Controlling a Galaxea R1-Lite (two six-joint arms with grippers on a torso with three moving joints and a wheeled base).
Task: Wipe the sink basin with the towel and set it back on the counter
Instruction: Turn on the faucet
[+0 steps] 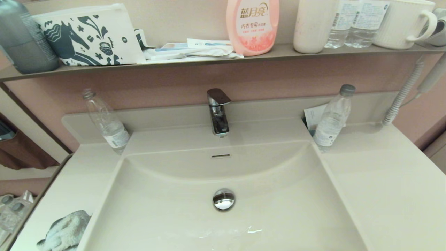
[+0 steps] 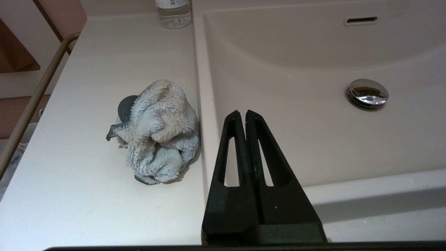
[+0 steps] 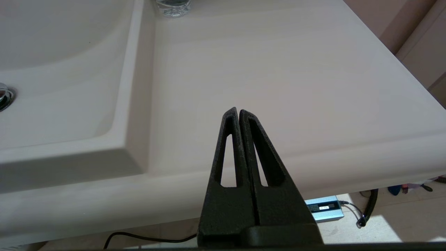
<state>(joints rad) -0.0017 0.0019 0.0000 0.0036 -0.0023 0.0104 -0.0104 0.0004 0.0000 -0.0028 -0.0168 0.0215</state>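
Observation:
The cream-white sink basin (image 1: 271, 195) (image 2: 313, 69) has a chrome drain plug (image 1: 223, 199) (image 2: 367, 93) and an overflow slot (image 1: 220, 156). The fluffy pale grey towel (image 1: 66, 232) (image 2: 158, 130) lies crumpled on the counter (image 1: 66, 184) (image 2: 104, 69) to the left of the basin, right against its rim. My left gripper (image 2: 242, 113) hangs shut and empty above the basin's near left edge, beside the towel and apart from it. My right gripper (image 3: 238, 111) is shut and empty over the right counter's (image 3: 278, 69) front part. Neither gripper shows in the head view.
A chrome faucet (image 1: 218, 111) stands behind the basin. Clear plastic bottles stand at the back left (image 1: 106, 122) and back right (image 1: 332, 118) of the counter. The shelf (image 1: 209, 57) above carries a horse-print pouch (image 1: 87, 35), a pink detergent bottle (image 1: 252, 26) and cups. A rail (image 2: 31, 104) runs along the left edge.

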